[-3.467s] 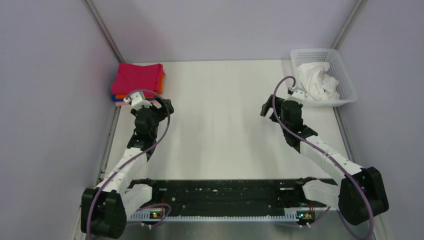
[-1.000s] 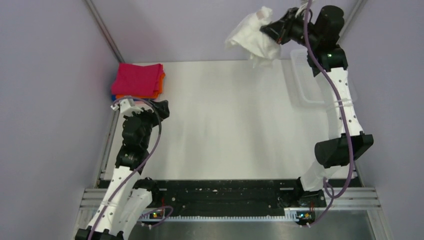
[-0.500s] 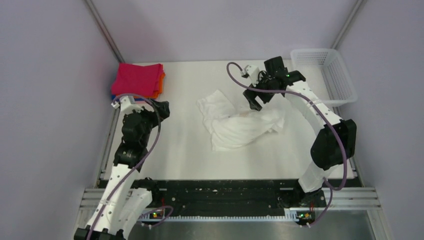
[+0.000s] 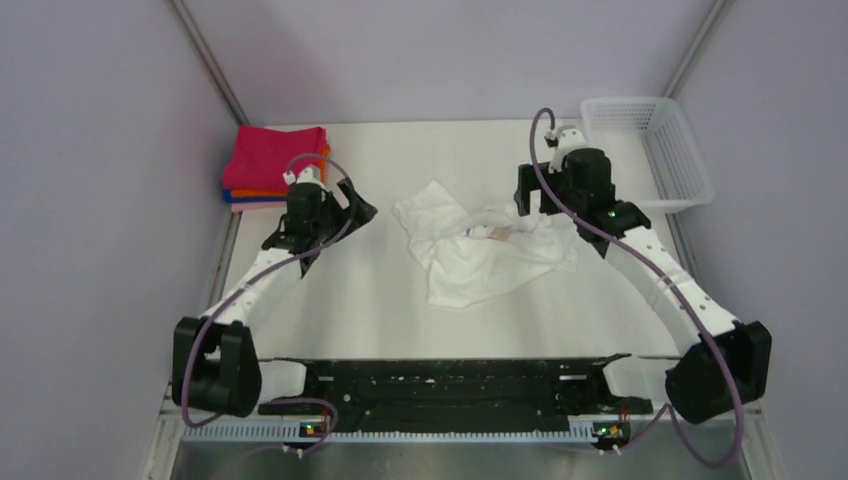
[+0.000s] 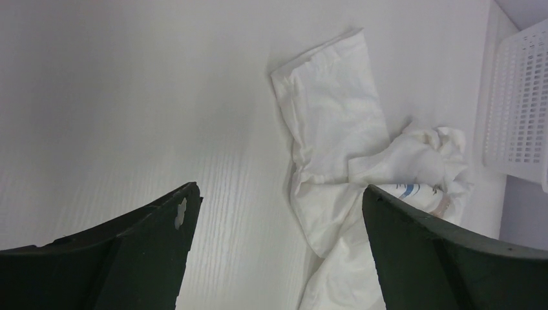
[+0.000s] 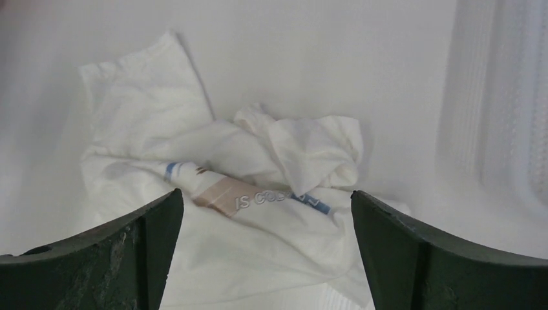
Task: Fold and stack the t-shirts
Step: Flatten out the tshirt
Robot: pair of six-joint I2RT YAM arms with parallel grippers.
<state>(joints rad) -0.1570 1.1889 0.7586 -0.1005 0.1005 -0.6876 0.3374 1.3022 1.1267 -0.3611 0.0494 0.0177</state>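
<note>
Two grippers hang over the worktop (image 4: 370, 300), both with jaws spread wide and nothing caught between them. The white t-shirt (image 4: 485, 250) lies crumpled near the middle of the worktop, slightly to the right, with one flat flap reaching towards the far left and a bunched knot of cloth at its far right side. The right gripper (image 4: 530, 205) sits over that far right edge. In its wrist view the white t-shirt (image 6: 258, 194) fills the space under and ahead of the open fingers (image 6: 129, 252), and a strip with blue lettering, possibly the neck label, shows among the folds. Whether the fingertips touch the cloth I cannot tell. The left gripper (image 4: 352, 215) stands to the left of the garment, apart from it and pointing towards it. Its wrist view shows bare worktop between its fingers (image 5: 148, 239), with the white t-shirt (image 5: 336, 142) on the right, reaching in between them and under the right one. The stack of folded shirts (image 4: 275, 165) rests in the far left corner behind the left gripper, magenta on top, with orange, blue and pink edges showing below. The white mesh basket (image 4: 632, 101) stands in the far right corner, well apart from the garment.
</note>
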